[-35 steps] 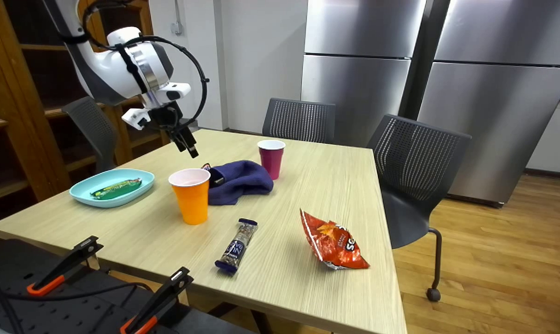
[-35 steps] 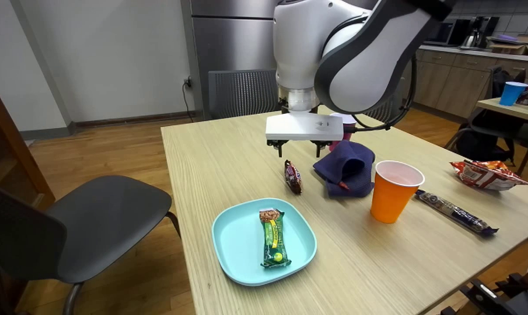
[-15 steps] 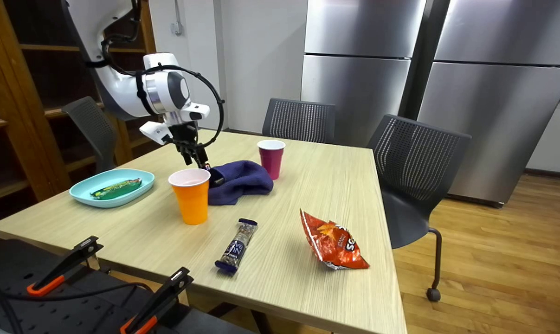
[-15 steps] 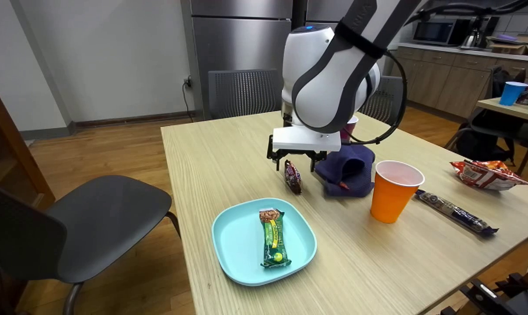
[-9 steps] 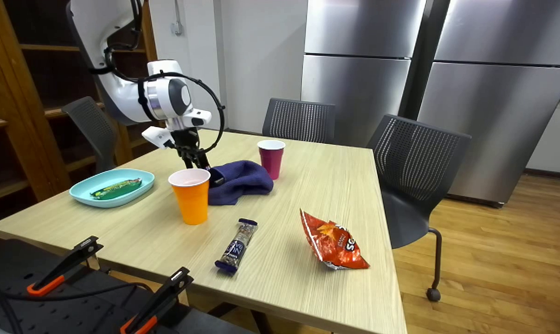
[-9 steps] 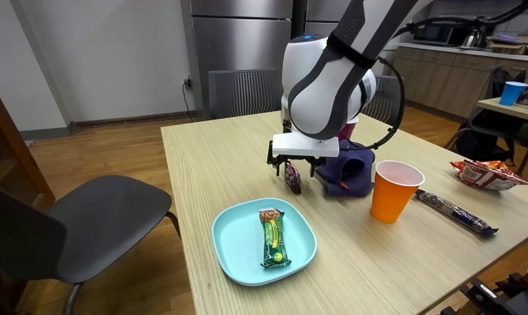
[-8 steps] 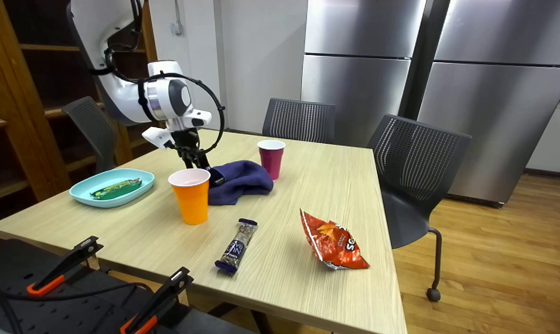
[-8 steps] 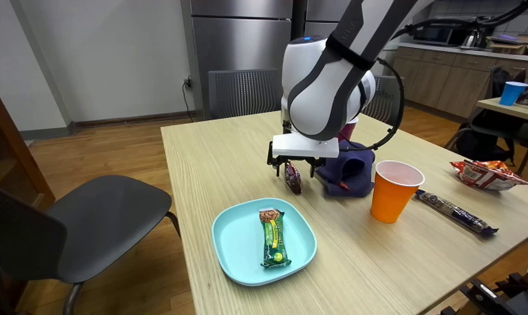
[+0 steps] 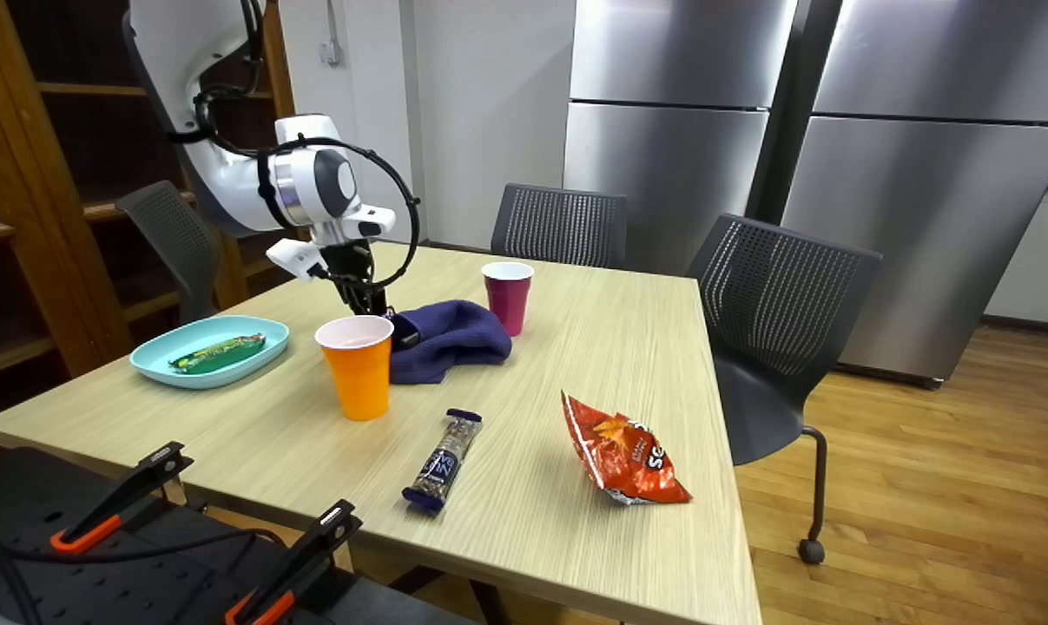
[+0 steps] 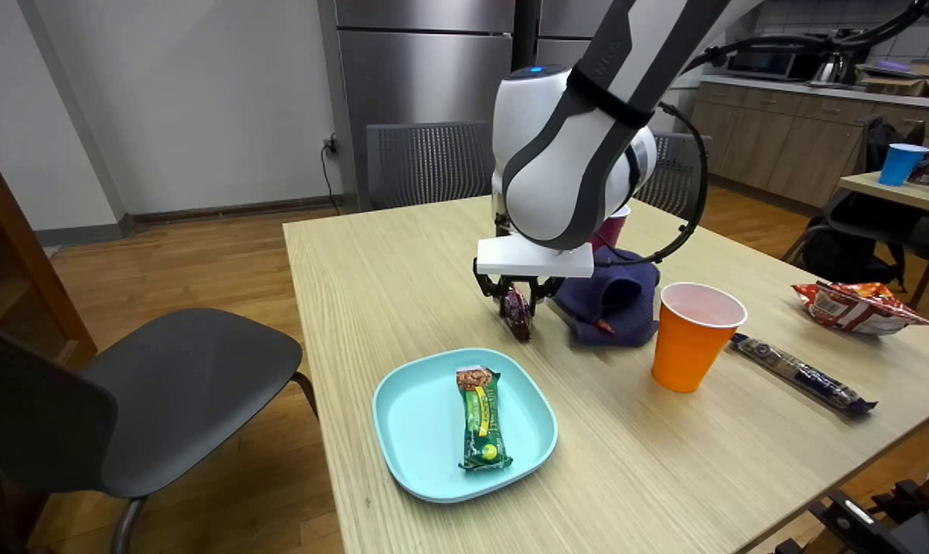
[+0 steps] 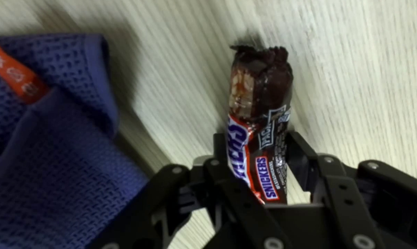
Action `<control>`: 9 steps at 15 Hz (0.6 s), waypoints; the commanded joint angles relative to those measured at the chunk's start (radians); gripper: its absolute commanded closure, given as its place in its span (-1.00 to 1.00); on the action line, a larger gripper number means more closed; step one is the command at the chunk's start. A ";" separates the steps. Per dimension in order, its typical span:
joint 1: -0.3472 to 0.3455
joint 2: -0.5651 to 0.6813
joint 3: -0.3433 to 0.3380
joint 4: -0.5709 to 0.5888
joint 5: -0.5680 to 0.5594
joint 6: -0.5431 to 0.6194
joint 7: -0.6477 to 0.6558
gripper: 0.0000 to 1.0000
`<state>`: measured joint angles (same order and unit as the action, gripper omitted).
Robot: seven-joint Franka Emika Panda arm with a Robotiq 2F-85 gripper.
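Observation:
A brown Snickers bar [image 11: 256, 90] lies on the table, its far end pointing up in the wrist view. My gripper [image 11: 256, 141] has its fingers [image 11: 300, 152] on both sides of the wrapper, still closing around it. In an exterior view the bar [image 10: 519, 323] stands on edge beneath the gripper [image 10: 518, 306], still down at table height. Beside it, a folded blue cloth [image 11: 77, 166] has a red wrapper [image 11: 16, 74] poking out of its fold. An orange cup [image 9: 360, 382] partly hides the fingertips in an exterior view.
A turquoise plate [image 10: 402, 454] carries a green-wrapped bar [image 10: 482, 423]. A maroon cup [image 9: 508, 304] stands behind the cloth. Toward the table's near side lie a dark-ended snack bar [image 9: 444, 460] and a red chip bag [image 9: 628, 456]. Chairs [image 9: 558, 226] surround the table.
My gripper has come down over the Snickers bar with its fingers wide. In the last half second they have drawn together toward the bar. The cups, plate and cloth have stayed put.

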<state>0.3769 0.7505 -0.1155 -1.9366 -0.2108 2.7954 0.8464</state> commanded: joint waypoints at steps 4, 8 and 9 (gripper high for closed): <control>0.034 0.002 -0.027 0.017 0.025 -0.006 -0.028 1.00; 0.073 -0.020 -0.056 -0.002 0.009 0.000 -0.010 0.94; 0.091 -0.033 -0.069 -0.015 0.001 0.009 -0.004 0.94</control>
<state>0.4171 0.7501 -0.1459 -1.9317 -0.2106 2.7959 0.8464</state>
